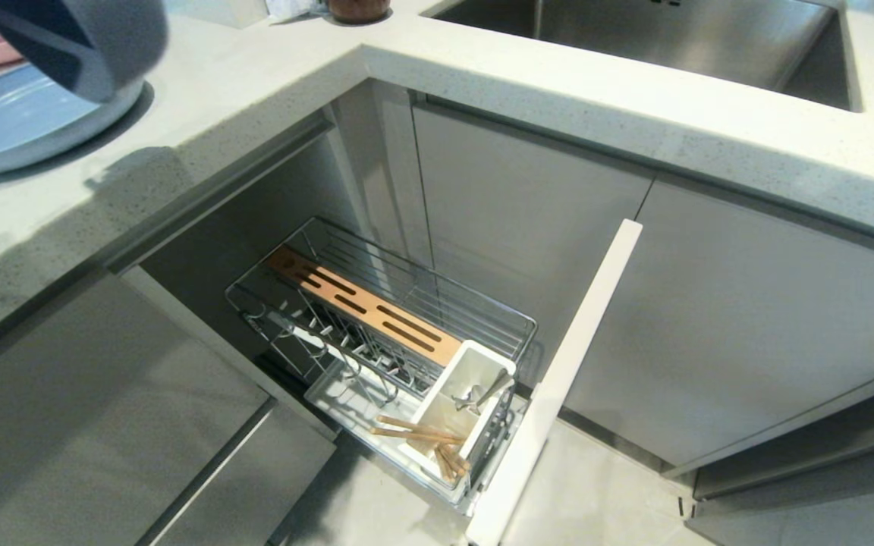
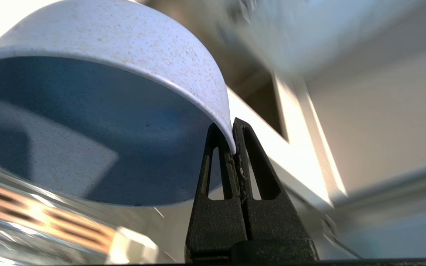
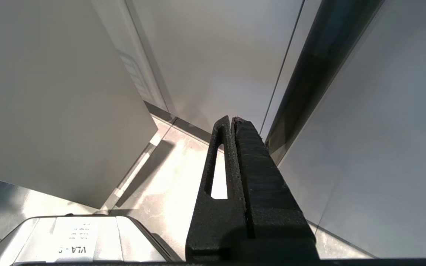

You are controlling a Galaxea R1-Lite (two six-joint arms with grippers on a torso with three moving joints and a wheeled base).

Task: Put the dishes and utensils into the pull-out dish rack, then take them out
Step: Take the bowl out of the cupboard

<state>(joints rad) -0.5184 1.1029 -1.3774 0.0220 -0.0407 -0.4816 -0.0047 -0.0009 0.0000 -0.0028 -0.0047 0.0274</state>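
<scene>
- The left end effector (image 2: 234, 147) is clamped narrow on the rim of the pale blue bowl (image 2: 98, 111), which hangs tilted with its hollow facing the wrist camera.
- In the head view the bowl (image 1: 80, 38) is above the pale blue plate (image 1: 20, 121) on the worktop (image 1: 255, 83), well apart from the pull-out dish rack (image 1: 376, 334).
- Only the head view shows the chopsticks (image 1: 418, 434) and spoon (image 1: 482, 394) in the rack's white caddy (image 1: 460, 409).
- The right end effector (image 3: 233, 122) is closed on nothing, beside cabinet fronts.
</scene>
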